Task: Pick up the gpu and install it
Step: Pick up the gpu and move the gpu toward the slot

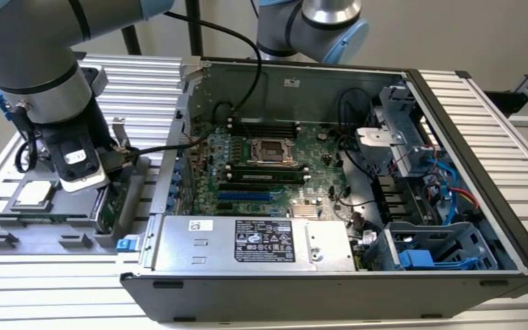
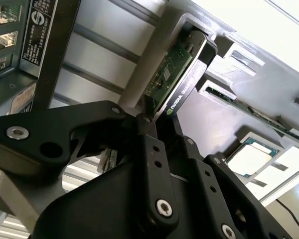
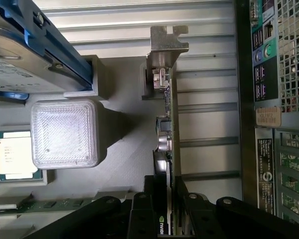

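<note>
The gripper's (image 3: 167, 198) fingers (image 3: 143, 214) clamp the gpu (image 3: 167, 124), which stands on edge in its grey holder (image 3: 124, 149) beside the computer case (image 1: 337, 292). Lifting it out and installing it are not yet done.

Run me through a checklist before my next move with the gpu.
1. Hand shut on the gpu: ok, it appears clamped on both faces.
2. gpu standing on edge in the gray fixture: ok.
3. Silver bracket free of the fixture: cannot tell.
4. Blue slot on the motherboard unoccupied: ok.
5. Black cable clear of the path: not ok, it runs over the case wall toward the hand.
</note>
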`<move>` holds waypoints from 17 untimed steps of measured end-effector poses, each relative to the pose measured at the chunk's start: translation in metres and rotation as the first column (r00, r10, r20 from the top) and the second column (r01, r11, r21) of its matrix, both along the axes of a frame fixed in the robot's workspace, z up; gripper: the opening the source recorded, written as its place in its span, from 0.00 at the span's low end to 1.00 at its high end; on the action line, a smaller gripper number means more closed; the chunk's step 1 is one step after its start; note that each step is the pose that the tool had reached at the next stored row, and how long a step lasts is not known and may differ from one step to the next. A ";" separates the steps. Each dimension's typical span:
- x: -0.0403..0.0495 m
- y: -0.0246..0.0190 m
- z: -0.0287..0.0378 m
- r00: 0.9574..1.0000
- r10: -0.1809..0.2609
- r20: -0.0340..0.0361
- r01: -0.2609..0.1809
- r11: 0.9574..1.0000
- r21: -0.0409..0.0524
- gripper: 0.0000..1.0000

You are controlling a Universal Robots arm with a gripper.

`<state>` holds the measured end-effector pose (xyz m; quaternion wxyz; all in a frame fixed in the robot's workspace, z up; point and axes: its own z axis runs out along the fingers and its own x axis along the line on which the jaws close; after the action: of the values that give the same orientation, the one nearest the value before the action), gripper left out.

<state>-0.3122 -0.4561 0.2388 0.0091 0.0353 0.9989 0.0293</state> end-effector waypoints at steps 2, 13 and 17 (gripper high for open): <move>0.0000 0.0000 0.0019 1.000 0.000 0.000 0.000 1.000 0.000 0.00; 0.0001 -0.0001 0.0113 1.000 0.000 0.000 0.000 1.000 0.000 0.00; 0.0000 0.0000 0.0146 1.000 0.000 0.000 0.000 1.000 0.000 0.00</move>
<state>-0.3122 -0.4561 0.2534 0.0091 0.0353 0.9989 0.0293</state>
